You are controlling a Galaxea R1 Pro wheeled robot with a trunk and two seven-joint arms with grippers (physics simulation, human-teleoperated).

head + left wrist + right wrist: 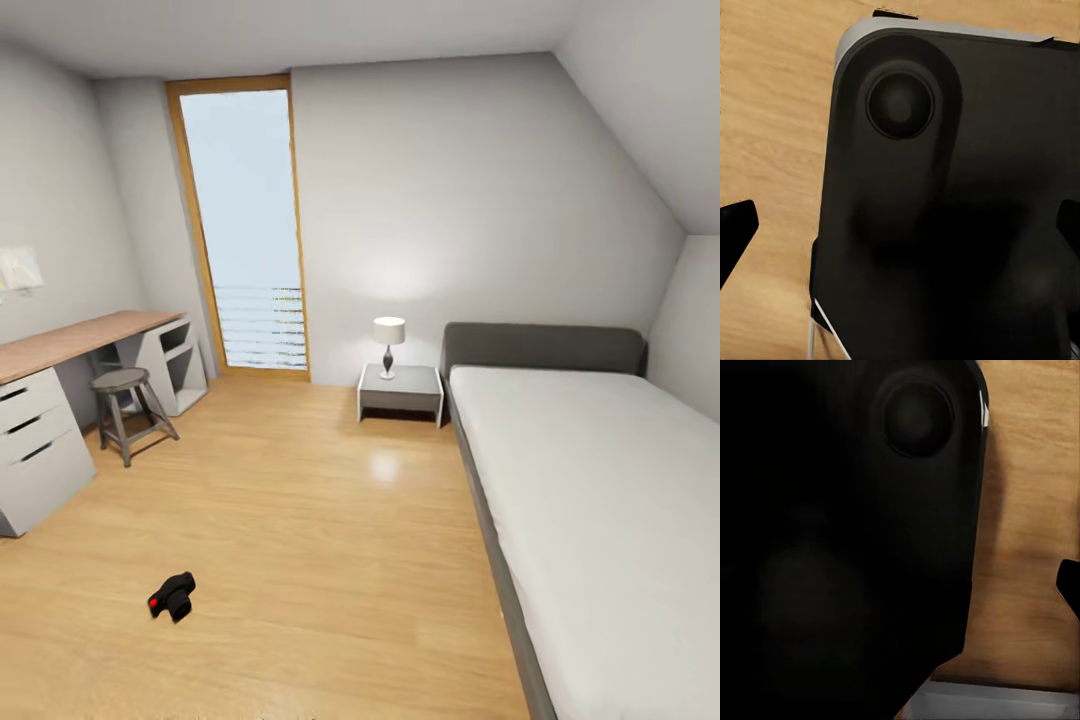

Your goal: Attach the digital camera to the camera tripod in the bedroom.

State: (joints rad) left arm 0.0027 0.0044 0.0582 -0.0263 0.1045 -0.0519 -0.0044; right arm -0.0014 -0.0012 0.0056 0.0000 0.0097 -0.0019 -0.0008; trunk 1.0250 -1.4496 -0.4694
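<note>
Nearest the head camera, the digital camera lies alone on the light wood plank floor, in the lower left of the frame. Its small red spot sits at the left end of the body, facing the lower left, while a stubby black part juts toward the bottom of the frame. The body's long axis runs on a slant from lower left to upper right, and the camera is well apart from every piece of furniture.

Beyond it, along the left edge, a desk with a wooden top and white drawers stands against the pale grey wall, with a round grey stool just beside it. A tall glazed door in a wooden frame fills the upper middle-left of the far wall. To its right, a white bedside table carries a small lamp with a white shade. A bed with a grey headboard and a white mattress takes up the right side of the frame, under a sloping ceiling.

Both wrist views look down on the robot's dark base over the plank floor. A dark fingertip shows at each side edge of the left wrist view, so the left gripper stands spread and holds nothing. One dark fingertip alone shows at the edge of the right wrist view, too little to tell how the right gripper stands.
</note>
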